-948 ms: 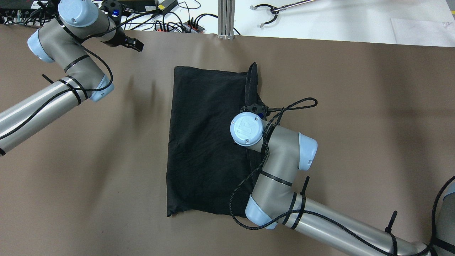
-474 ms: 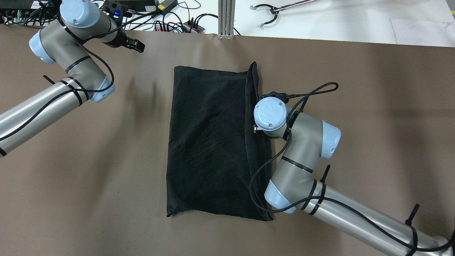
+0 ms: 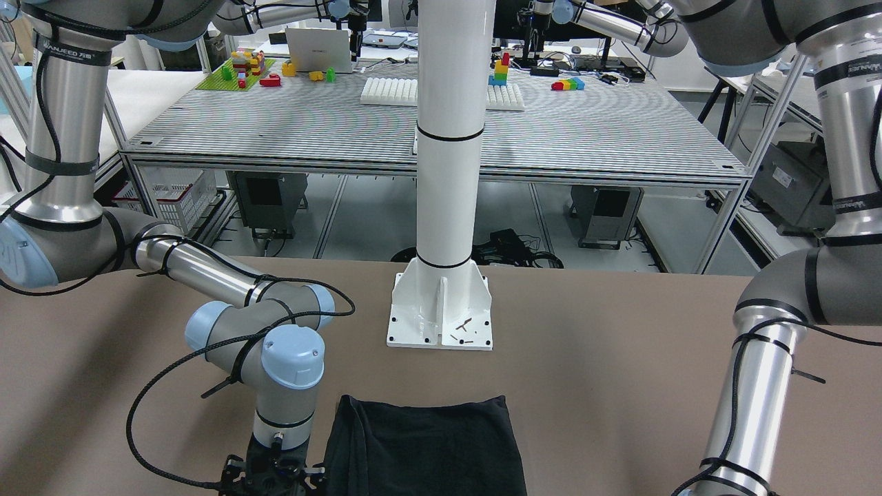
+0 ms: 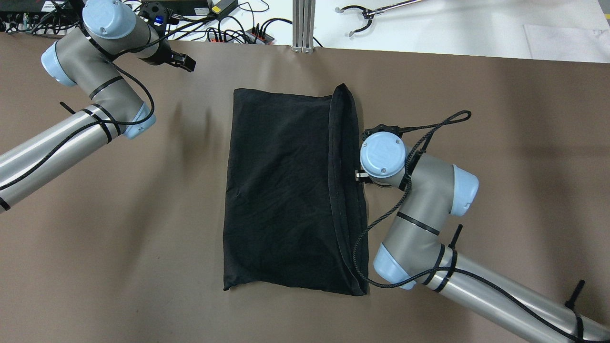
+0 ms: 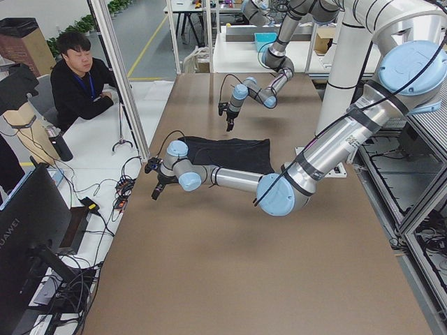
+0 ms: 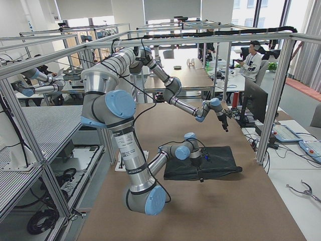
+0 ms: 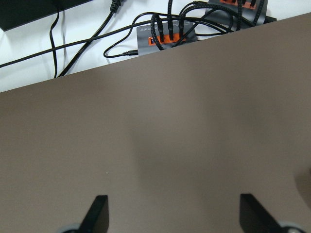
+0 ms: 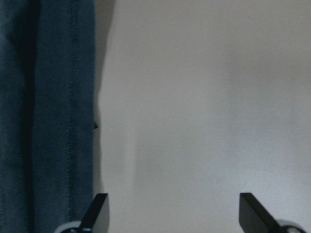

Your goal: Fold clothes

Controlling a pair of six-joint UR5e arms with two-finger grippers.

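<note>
On brown tabletop [image 4: 500, 95], matte black garment [image 4: 281, 190], hemmed rectangle

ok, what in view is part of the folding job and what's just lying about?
Job: black garment; right hand and left hand, both open.
Lying about: power strip, grabber tool, white column base.

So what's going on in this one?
Two robot arms are working on a soft black fabric garment, which lies folded into a rectangle on the brown table. Neither arm holds it. The right pincer hangs open over bare table just beside the garment's hemmed edge; the left pincer is open too, off by the table's far corner near the black cables.
</note>
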